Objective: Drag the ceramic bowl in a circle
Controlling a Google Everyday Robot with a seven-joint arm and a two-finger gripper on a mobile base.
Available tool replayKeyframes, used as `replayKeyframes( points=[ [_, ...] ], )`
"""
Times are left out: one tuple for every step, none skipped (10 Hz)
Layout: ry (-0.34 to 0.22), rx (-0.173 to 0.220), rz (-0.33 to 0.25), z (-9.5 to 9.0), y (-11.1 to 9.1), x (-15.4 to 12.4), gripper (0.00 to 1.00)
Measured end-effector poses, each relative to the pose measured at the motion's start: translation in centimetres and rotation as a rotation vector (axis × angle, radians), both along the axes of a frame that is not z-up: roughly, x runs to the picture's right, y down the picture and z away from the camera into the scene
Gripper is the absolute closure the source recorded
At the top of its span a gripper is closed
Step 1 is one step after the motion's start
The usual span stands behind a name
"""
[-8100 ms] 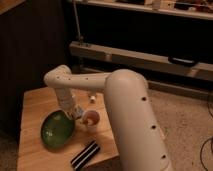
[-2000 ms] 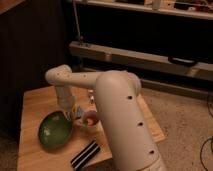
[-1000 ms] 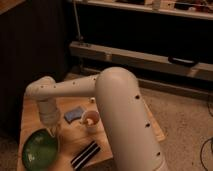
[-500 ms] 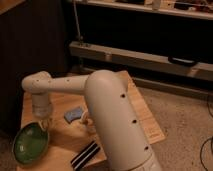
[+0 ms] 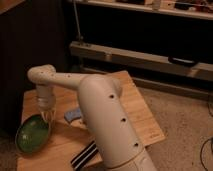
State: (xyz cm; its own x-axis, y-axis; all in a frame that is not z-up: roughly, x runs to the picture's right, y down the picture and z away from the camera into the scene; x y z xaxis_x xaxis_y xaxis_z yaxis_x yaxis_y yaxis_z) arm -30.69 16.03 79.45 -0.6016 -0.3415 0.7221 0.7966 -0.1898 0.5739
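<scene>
The ceramic bowl (image 5: 32, 134) is green, glossy and shallow. It is held tilted at the front left of the wooden table (image 5: 135, 117), at its left edge. My gripper (image 5: 47, 116) points down from the white arm (image 5: 100, 115) at the bowl's far right rim. Its fingers are closed on that rim.
A small blue object (image 5: 73, 114) lies on the table just right of the gripper. A black striped object (image 5: 83, 154) lies near the front edge. The arm's thick link covers the table's middle. A dark cabinet stands to the left and a low shelf unit (image 5: 150, 57) behind.
The gripper has dragged the bowl left across the table's front to the left edge, then slightly back. The arm swung left with it.
</scene>
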Motion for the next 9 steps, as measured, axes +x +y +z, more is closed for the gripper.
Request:
replayKeyframes(
  points=[
    [0.024,-0.005,0.003,0.8,-0.1,1.2,0.86],
    [0.044,-0.008,0.007,1.3,-0.3,2.3,0.86],
    [0.068,-0.009,0.013,1.8,-0.4,3.7,0.86],
    [0.086,-0.007,0.016,2.1,-0.6,5.0,0.86],
    [0.099,-0.007,0.017,2.2,-0.6,6.0,0.86],
    [0.11,-0.009,0.019,2.1,-0.6,7.3,0.86],
    [0.102,-0.021,0.014,2.0,-0.4,8.3,0.86],
    [0.073,-0.053,0.011,1.8,0.1,9.0,0.86],
    [0.025,-0.098,0.01,1.4,0.9,9.7,0.86]
  ],
)
